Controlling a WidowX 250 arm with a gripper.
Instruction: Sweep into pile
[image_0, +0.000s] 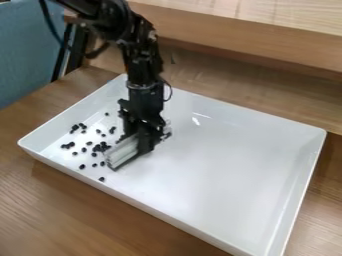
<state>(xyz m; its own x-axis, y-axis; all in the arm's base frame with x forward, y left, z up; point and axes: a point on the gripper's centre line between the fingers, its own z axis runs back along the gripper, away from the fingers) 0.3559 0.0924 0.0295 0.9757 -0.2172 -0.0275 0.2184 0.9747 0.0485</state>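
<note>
The black gripper (145, 134) hangs down over the left half of the white tray (234, 170), shut on a whitish brush-like sweeper (123, 151). The sweeper sits low at the tray floor, its long side slanting from lower left to upper right, with a dark lower edge. Small black pieces (101, 147) lie to its left, several of them clustered close beside its left end. Others are scattered singly and in small groups toward the tray's left corner and front wall. Part of the sweeper is hidden behind the gripper.
The tray's raised rim (167, 222) runs all round on a brown wooden table (80, 210). A wooden ledge (254, 42) stands behind the tray. At the upper left is a blue-grey surface (25, 52) with black bars beside it.
</note>
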